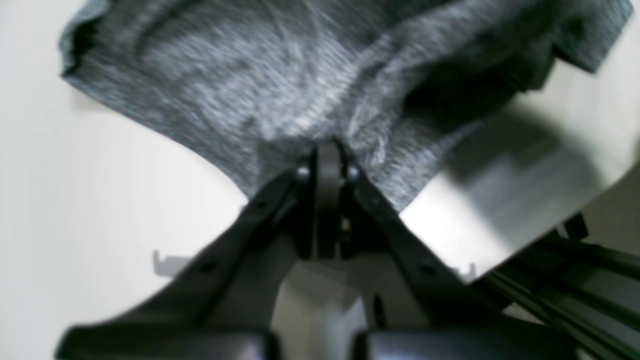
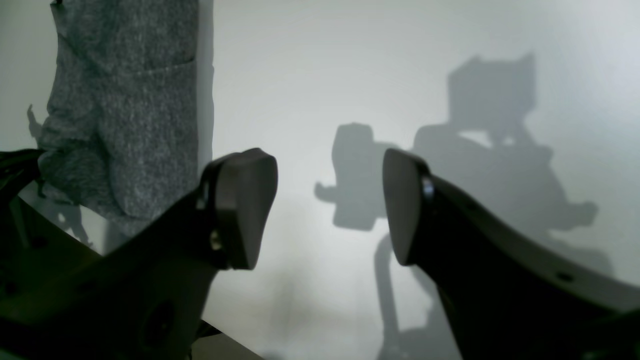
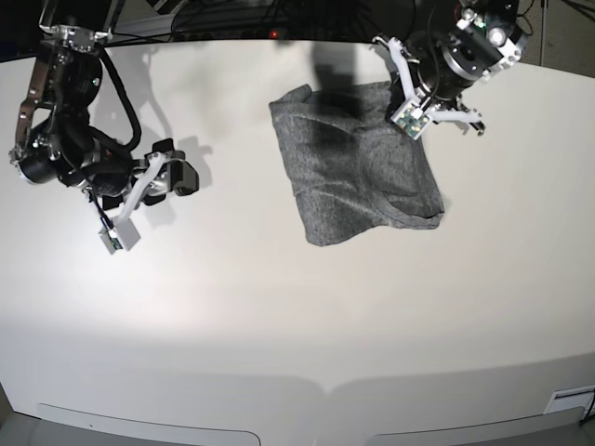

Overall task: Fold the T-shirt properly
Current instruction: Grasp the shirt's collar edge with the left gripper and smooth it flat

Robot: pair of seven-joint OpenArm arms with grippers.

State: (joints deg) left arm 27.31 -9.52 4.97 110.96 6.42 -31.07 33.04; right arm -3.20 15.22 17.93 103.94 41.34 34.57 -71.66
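Pinched at one edge: grey T-shirt [image 3: 358, 163] on white table [image 3: 279, 316].

Left gripper [image 1: 327, 155] pressed together on cloth at shirt's 1 o'clock corner. Right gripper [image 2: 330, 205] spread wide over bare tabletop, well apart at shirt's 9 o'clock. No brand, label or legible writing visible anywhere.

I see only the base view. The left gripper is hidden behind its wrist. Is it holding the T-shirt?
Observer: Yes. In the left wrist view the left gripper is shut on the edge of the T-shirt.
Operator: Is that edge lifted?
Observer: The cloth bunches and folds around the fingertips; the edge is lifted.
Operator: And the right gripper?
Observer: The right gripper is open and empty, with only the bare table between its pads.
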